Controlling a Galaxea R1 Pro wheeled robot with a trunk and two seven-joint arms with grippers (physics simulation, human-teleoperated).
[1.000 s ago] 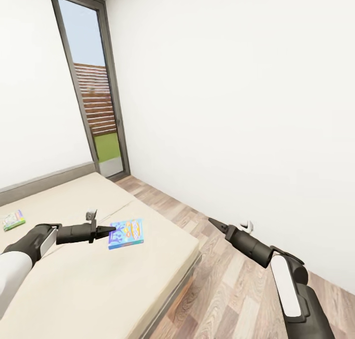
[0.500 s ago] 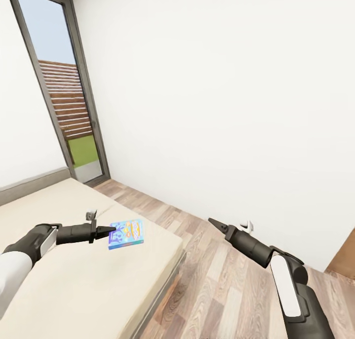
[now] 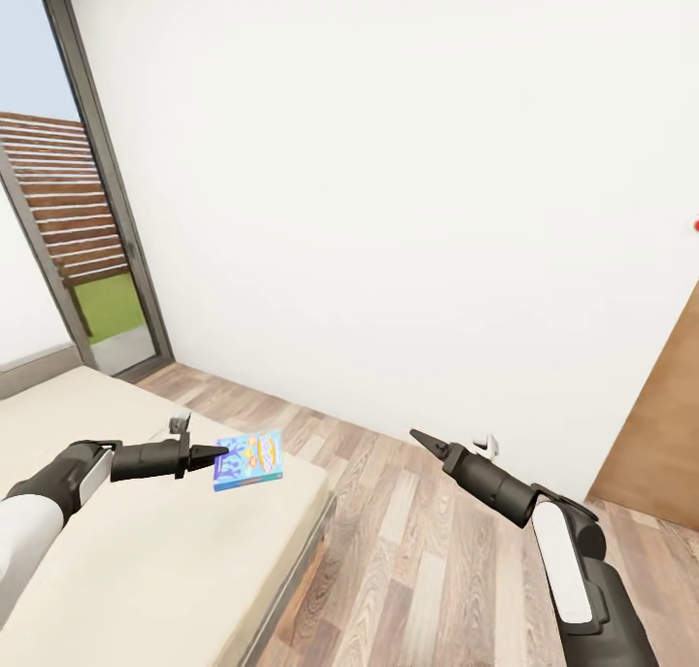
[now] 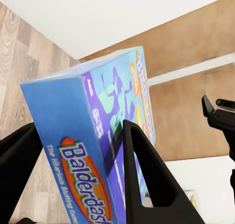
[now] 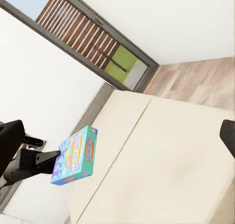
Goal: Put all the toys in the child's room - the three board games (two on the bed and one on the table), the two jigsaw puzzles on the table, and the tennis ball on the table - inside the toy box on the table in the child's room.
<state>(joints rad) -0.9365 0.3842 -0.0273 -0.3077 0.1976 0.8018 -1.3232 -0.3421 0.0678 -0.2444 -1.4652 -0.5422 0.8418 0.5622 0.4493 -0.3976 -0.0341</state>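
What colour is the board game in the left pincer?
Blue board game with orange lettering; clearest in the left wrist view.

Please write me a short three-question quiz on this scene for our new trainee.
1. True or false: the left gripper is shut on the blue board game.
2. What is the game held above: A) the bed, B) a desk, C) a shelf?
3. Fill in: the right gripper holds ____.

Key: 1 true; 2 A; 3 nothing.
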